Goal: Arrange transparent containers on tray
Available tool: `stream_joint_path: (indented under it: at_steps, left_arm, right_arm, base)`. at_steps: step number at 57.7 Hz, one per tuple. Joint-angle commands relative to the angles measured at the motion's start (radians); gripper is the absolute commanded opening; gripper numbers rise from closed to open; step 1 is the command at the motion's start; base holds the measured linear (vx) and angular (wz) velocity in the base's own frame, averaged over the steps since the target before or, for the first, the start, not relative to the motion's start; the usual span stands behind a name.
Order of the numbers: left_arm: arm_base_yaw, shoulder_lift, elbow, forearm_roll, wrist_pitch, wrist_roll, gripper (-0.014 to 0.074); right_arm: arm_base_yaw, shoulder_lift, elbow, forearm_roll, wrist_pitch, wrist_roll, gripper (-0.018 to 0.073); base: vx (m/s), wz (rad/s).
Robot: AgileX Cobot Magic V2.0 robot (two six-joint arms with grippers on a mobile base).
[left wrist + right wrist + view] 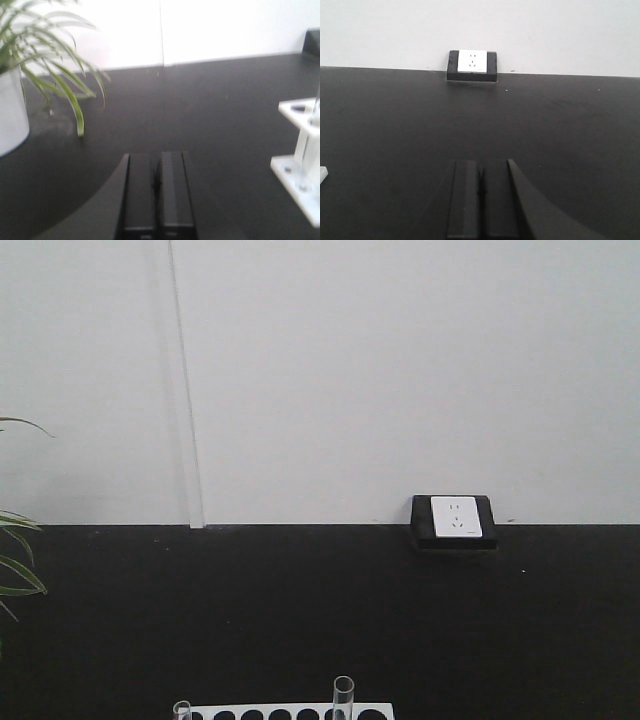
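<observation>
The left gripper [157, 200] and the right gripper [481, 200] each hold their jaws pressed together on nothing over the black tabletop [560, 135], which runs open ahead to the wall [545, 30]. Farther on, one test tube [343, 697] and a second test tube [182, 710] stand upright in the white rack [300, 707], apparently unfilled though only their tops show; a potted plant [45, 60] stands at the left.
</observation>
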Motion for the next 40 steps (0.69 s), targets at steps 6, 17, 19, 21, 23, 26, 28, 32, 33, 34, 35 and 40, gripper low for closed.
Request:
stream_joint_path:
  at_steps: [6,17,19,21,23,26,28,32,33,34,35,40]
  left_arm:
    - [0.003,-0.004,0.028,-0.005,-0.232,-0.011,-0.0007]
    - [0.003,-0.004,0.023,-0.006,-0.423,-0.011,-0.0007]
    - [0.003,-0.004,0.012,-0.006,-0.451,-0.012,-0.0007]
    - [0.003,-0.004,-0.009,-0.006,-0.455,-0.012,-0.0007]
    - [0.003,-0.003,-0.034,-0.006,-0.444,-0.012,-0.0007]
    - [0.003,0.001,-0.091,-0.006,-0.404,-0.012,-0.0007]
    - [0.003,0.006,-0.141,-0.006,-0.364,-0.012,-0.0007]
    - [0.003,0.032,-0.261,-0.006,-0.271,-0.010,-0.0007]
    - [0.003,0.041,-0.287,-0.005,-0.248,-0.010,-0.0007]
    - [0.003,0.057,-0.312,-0.005,-0.224,-0.008,-0.0007]
    - [0.003,0.068,-0.337,-0.004,-0.200,-0.007,-0.0007]
    - [0.003,0.143,-0.466,0.008,-0.061,0.005,-0.0007]
  right_arm:
    - [-0.002,-0.008,0.008,0.003,-0.200,-0.005,-0.0011]
    - [-0.002,-0.008,0.006,0.003,-0.377,-0.005,-0.0011]
    - [-0.002,-0.008,-0.004,0.010,-0.393,0.000,-0.0011]
    - [-0.002,-0.008,-0.024,0.023,-0.389,0.000,-0.0011]
    - [-0.002,-0.007,-0.049,0.031,-0.373,0.000,-0.0010]
    - [-0.002,0.001,-0.109,0.029,-0.322,-0.001,-0.0009]
    - [-0.002,0.011,-0.152,0.024,-0.280,-0.001,-0.0009]
    - [-0.002,0.057,-0.271,0.015,-0.143,-0.005,-0.0008]
    - [-0.002,0.077,-0.306,0.010,-0.119,-0.005,-0.0008]
    - [-0.002,0.091,-0.329,0.007,-0.097,-0.005,-0.0008]
    - [-0.002,0.114,-0.360,0.001,-0.064,-0.005,-0.0008]
    - [-0.002,0.195,-0.445,-0.018,0.017,-0.005,-0.0008]
  base:
    - [0.00,0.00]
    - [0.00,0.00]
    - [0.00,0.00]
    - [0.00,0.00]
    - [0.00,0.00]
    - [0.00,0.00]
    - [0.00,0.00]
    - [0.00,0.00]
    - [0.00,0.00]
    - [0.00,0.00]
    - [0.00,0.00]
    - [0.00,0.00]
